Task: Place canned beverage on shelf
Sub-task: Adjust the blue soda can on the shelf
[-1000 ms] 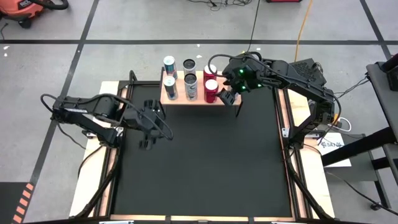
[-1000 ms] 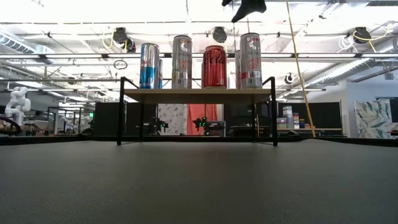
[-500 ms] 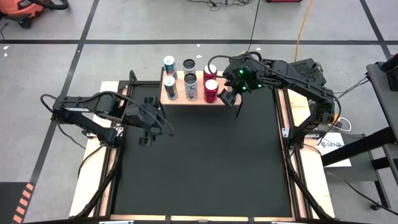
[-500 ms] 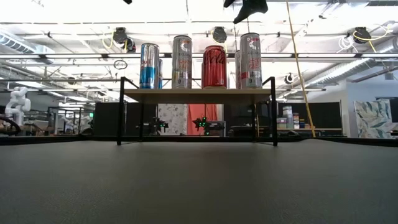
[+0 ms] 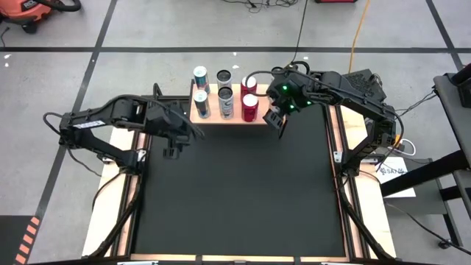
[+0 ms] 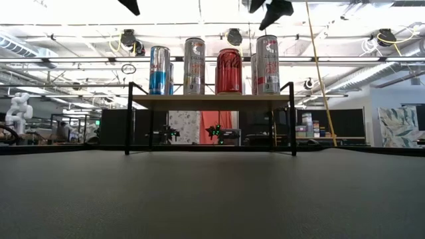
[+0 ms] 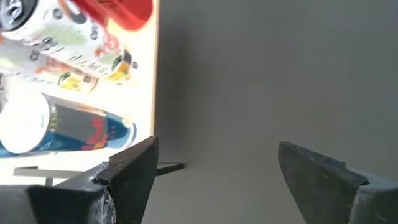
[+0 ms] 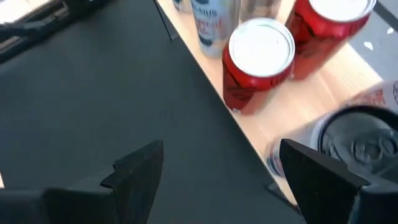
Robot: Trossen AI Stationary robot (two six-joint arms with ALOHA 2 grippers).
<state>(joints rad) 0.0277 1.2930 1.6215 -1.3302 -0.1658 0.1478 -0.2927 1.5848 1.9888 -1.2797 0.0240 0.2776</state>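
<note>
While both pincers hang open and empty, cans crowd the shelf on the black table mat.

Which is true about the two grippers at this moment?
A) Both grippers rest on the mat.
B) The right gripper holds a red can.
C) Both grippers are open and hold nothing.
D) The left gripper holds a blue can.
C: the left gripper and the right gripper both show spread fingers with nothing between them, and the cans all stand on the shelf.
</note>
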